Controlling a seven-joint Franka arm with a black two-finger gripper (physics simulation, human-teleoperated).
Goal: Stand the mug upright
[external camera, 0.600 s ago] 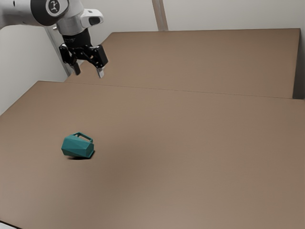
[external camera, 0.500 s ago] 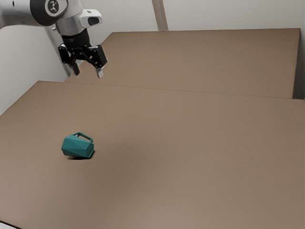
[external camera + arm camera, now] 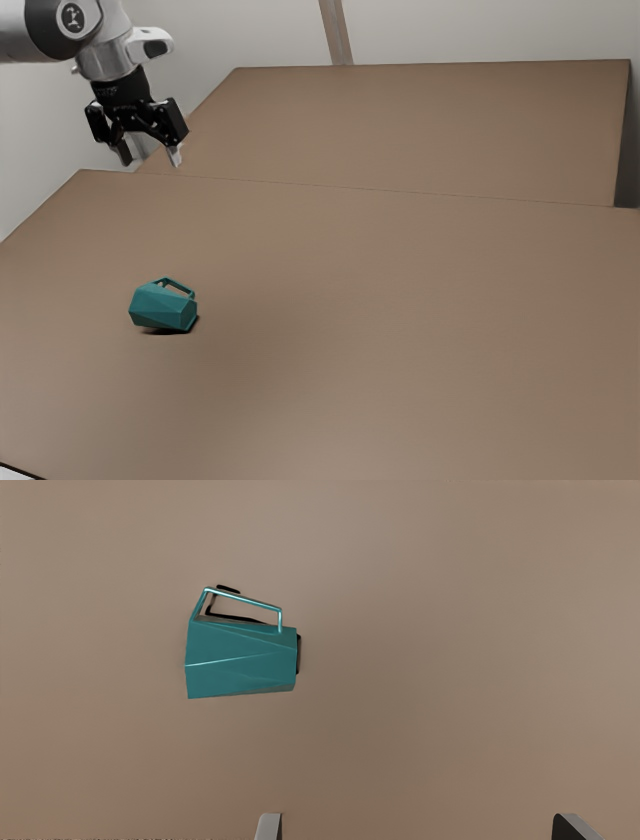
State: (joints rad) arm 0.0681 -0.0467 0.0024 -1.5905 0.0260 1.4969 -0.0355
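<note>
Pincer (image 3: 151, 161) gapes, mug (image 3: 240, 660) lies sideways, arm (image 3: 106, 61) bears 1 round emblem (image 3: 73, 17).

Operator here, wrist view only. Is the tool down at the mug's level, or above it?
Observer: Above it. The exterior view shows the tool hanging higher than the mug, with a clear gap between them.
Operator: Which side does the arm come in from?
Observer: The arm enters at the exterior view's upper left.
Operator: Where on the table is the mug?
Observer: Well toward the exterior view's left side of the table.
</note>
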